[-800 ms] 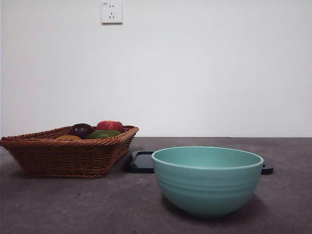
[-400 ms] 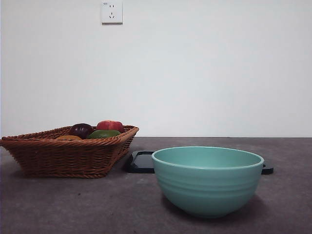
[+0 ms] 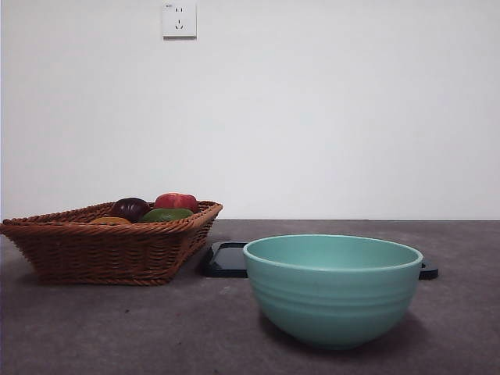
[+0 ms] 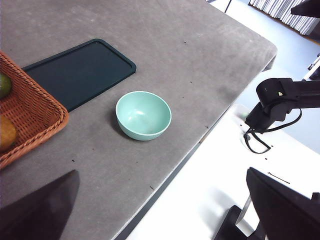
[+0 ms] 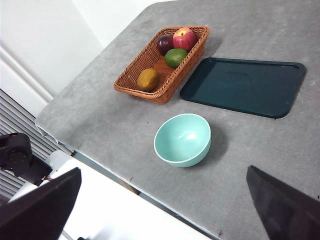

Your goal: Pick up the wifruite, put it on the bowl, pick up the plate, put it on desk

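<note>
The wifruite (image 5: 148,79), a brown-orange oval, lies in the wicker basket (image 5: 131,75); its top just shows over the rim (image 3: 109,221), and it sits at the frame edge in the left wrist view (image 4: 6,132). The teal bowl (image 3: 332,289) (image 4: 143,115) (image 5: 182,139) stands empty on the desk (image 3: 117,328). The only plate-like thing is a flat dark rectangular tray (image 5: 243,86) (image 4: 80,72) (image 3: 226,259) behind the bowl. My left gripper (image 4: 160,220) and right gripper (image 5: 160,210) hang high above the desk, both open and empty, outside the front view.
The basket (image 3: 109,246) also holds a dark purple fruit (image 5: 165,44), a red fruit (image 5: 184,37) and a green one (image 5: 175,57). The desk's front edge (image 5: 130,180) drops off close to the bowl. Arm bases (image 4: 280,100) (image 5: 17,157) stand beyond that edge.
</note>
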